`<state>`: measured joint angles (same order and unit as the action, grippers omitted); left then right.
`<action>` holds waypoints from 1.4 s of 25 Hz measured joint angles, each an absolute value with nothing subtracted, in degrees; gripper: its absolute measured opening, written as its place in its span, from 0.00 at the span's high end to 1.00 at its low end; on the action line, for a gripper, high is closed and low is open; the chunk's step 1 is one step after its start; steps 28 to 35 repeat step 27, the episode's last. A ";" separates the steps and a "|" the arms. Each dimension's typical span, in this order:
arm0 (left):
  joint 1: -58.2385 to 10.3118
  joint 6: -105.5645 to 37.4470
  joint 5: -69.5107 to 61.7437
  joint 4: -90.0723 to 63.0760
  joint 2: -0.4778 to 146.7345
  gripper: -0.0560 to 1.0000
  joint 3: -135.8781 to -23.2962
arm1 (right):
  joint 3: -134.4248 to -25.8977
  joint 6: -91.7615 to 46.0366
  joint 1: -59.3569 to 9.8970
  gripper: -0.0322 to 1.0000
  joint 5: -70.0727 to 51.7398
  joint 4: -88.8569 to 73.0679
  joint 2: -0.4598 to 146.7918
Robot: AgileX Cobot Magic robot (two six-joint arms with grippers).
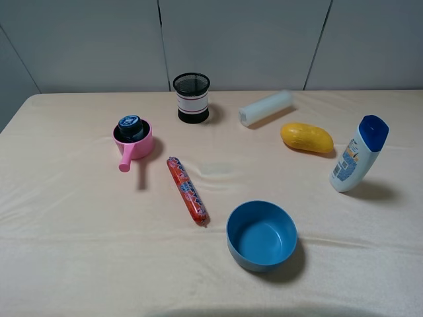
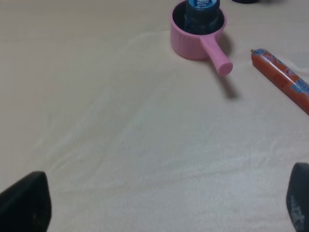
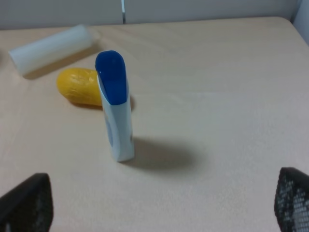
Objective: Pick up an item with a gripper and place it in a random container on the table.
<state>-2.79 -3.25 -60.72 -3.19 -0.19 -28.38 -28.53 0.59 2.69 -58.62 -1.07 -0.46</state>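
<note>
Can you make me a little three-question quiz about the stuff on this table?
1. True or false: the small blue jar sits inside the pink cup.
2. Which container is empty? A) pink cup B) blue bowl
3. Fill the blank: the yellow thing lies between the white tube and the tall white ____.

Key
1. True: the jar stands upright in the cup.
2. B: the bowl holds nothing.
3. Bottle: it stands on the cloth with a blue cap.
</note>
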 joint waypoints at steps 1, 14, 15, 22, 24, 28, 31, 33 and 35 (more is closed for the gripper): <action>-2.79 -3.39 -60.67 -3.19 -0.19 0.01 -28.38 | -28.53 0.59 2.69 0.30 -58.62 -1.07 -0.46; -2.79 -3.41 -60.67 -3.19 -0.19 0.01 -28.38 | -28.53 0.59 2.69 0.30 -58.62 -1.07 -0.46; -2.79 -3.41 -60.67 -3.19 -0.19 0.01 -28.38 | -28.53 0.59 2.69 0.30 -58.62 -1.07 -0.46; -2.79 -3.41 -60.67 -3.19 -0.19 0.01 -28.38 | -28.53 0.59 2.69 0.30 -58.62 -1.07 -0.46; -2.79 -3.41 -60.67 -3.19 -0.19 0.01 -28.38 | -28.53 0.59 2.69 0.30 -58.62 -1.07 -0.46; -2.79 -3.41 -60.67 -3.19 -0.19 0.01 -28.38 | -28.53 0.59 2.69 0.30 -58.62 -1.07 -0.46; -2.79 -3.41 -60.67 -3.19 -0.19 0.01 -28.38 | -28.53 0.59 2.69 0.30 -58.62 -1.07 -0.46; -2.79 -3.41 -60.67 -3.19 -0.19 0.01 -28.38 | -28.53 0.59 2.69 0.30 -58.62 -1.07 -0.46; -2.79 -3.41 -60.67 -3.19 -0.19 0.01 -28.38 | -28.53 0.59 2.69 0.30 -58.62 -1.07 -0.46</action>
